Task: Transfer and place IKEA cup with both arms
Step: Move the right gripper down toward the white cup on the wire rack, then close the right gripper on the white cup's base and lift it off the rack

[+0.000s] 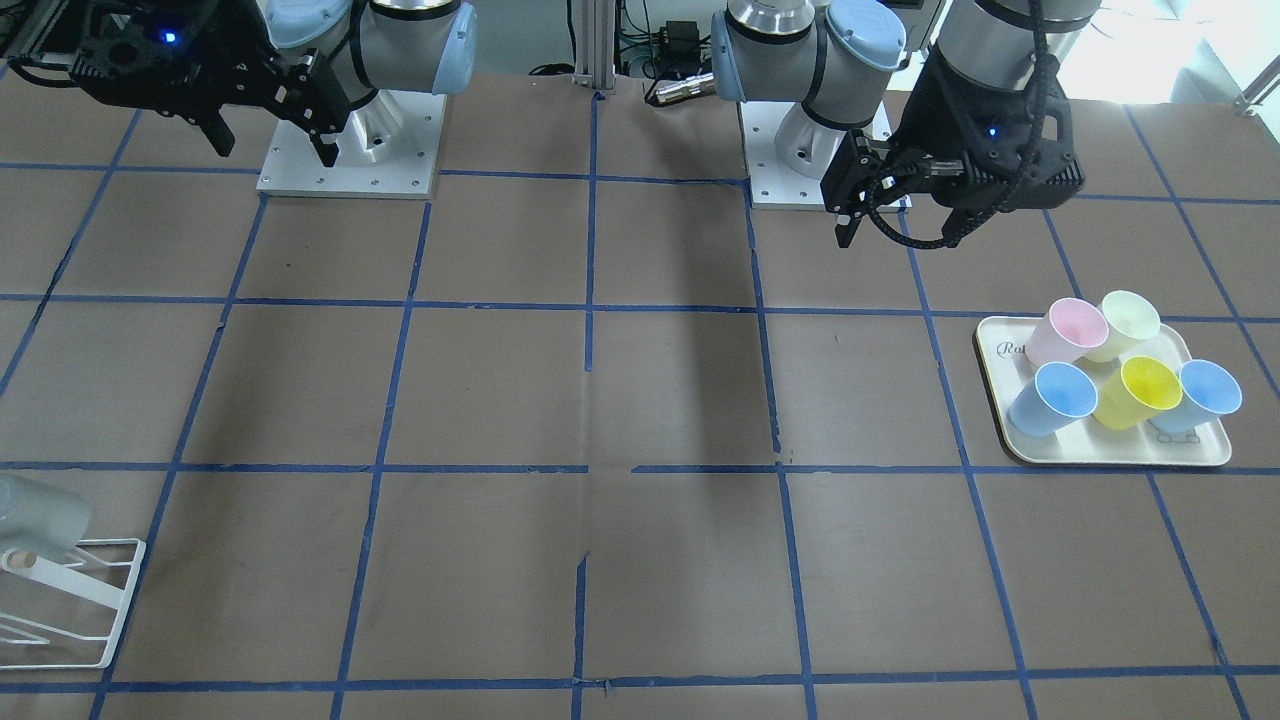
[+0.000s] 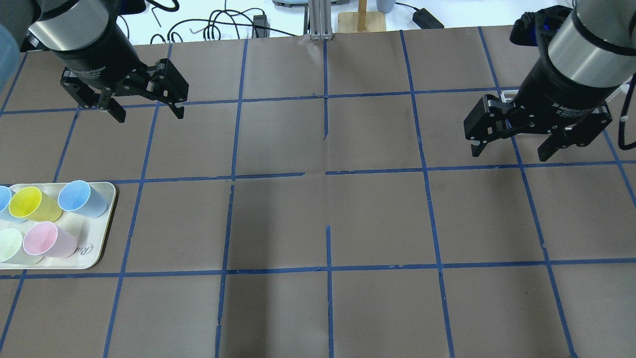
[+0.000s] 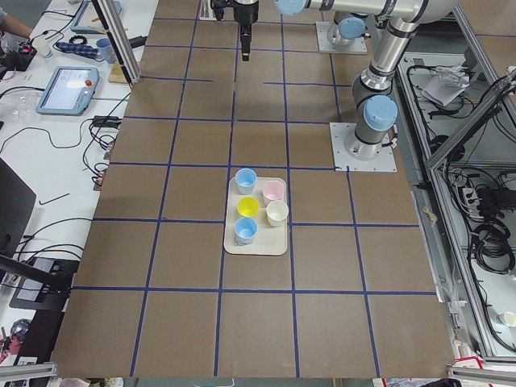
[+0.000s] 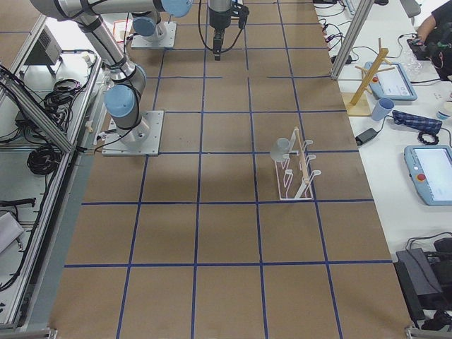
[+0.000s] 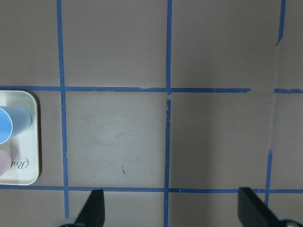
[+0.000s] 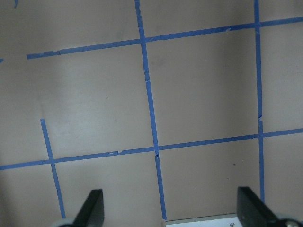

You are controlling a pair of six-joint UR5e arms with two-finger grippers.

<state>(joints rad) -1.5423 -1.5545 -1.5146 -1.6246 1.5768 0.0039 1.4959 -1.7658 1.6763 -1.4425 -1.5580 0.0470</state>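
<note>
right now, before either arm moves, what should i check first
1. Left gripper open and empty: ok.
2. Right gripper open and empty: ok.
3. IKEA cup located: ok, it is on the white rack, off the table.
4. Cup seated firmly on the rack: cannot tell.
5. Tray holds only the five coloured cups, all upright: ok.
6. Rack within the right arm's reach: cannot tell.
</note>
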